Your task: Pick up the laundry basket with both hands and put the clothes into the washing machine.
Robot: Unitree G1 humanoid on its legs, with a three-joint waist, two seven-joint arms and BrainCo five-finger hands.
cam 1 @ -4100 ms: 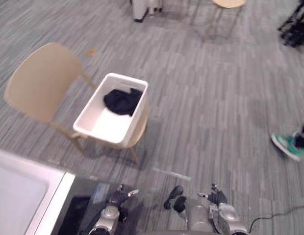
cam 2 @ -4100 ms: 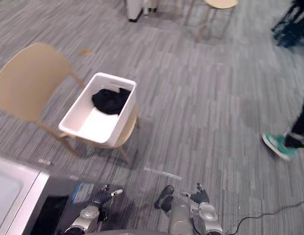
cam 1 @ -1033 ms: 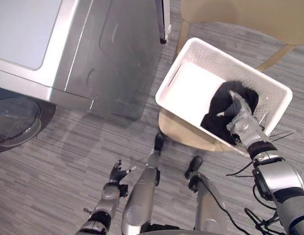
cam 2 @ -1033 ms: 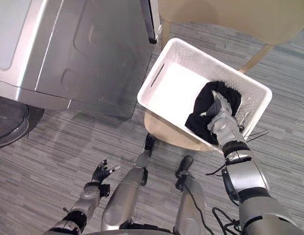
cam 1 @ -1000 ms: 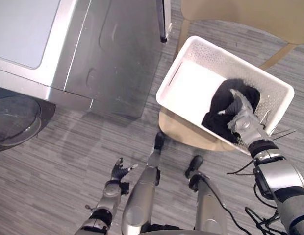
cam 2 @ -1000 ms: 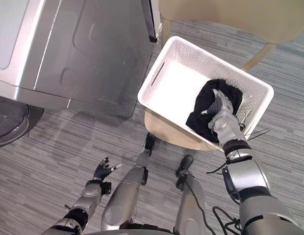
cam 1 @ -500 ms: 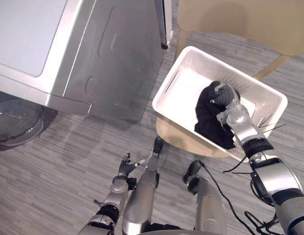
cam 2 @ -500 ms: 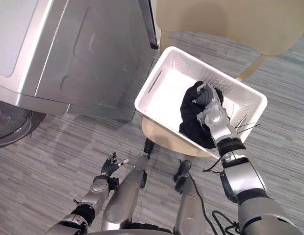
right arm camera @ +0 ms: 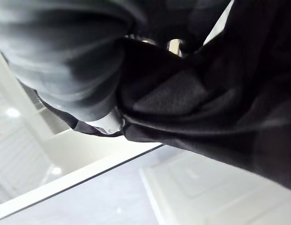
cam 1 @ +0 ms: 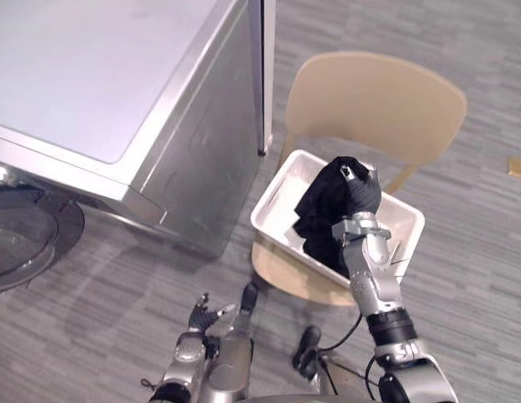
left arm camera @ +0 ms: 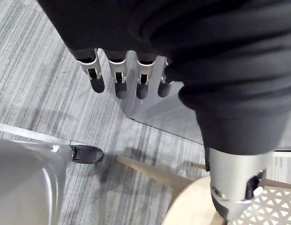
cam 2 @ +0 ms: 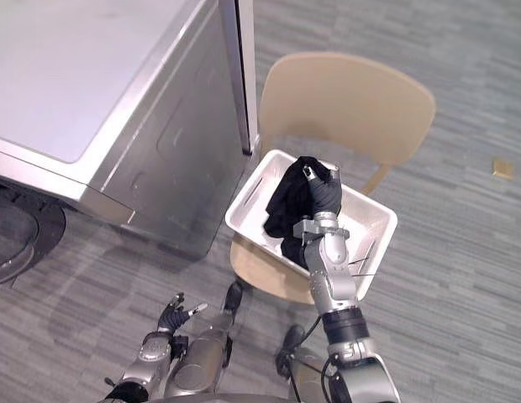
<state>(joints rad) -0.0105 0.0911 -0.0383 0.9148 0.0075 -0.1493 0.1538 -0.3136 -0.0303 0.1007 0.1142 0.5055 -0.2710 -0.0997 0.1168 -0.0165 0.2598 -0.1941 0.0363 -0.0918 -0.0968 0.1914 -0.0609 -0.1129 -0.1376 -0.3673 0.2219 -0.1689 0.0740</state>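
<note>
left eye view: a black garment (cam 1: 322, 211) was clutched in the curled right hand (cam 1: 362, 193) above the laundry basket (cam 1: 275, 198), with the left hand (cam 1: 202, 316) loosely spread.

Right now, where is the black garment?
In the left eye view, the black garment hangs from the right hand over the white basket on the chair, just right of the washing machine.
</note>
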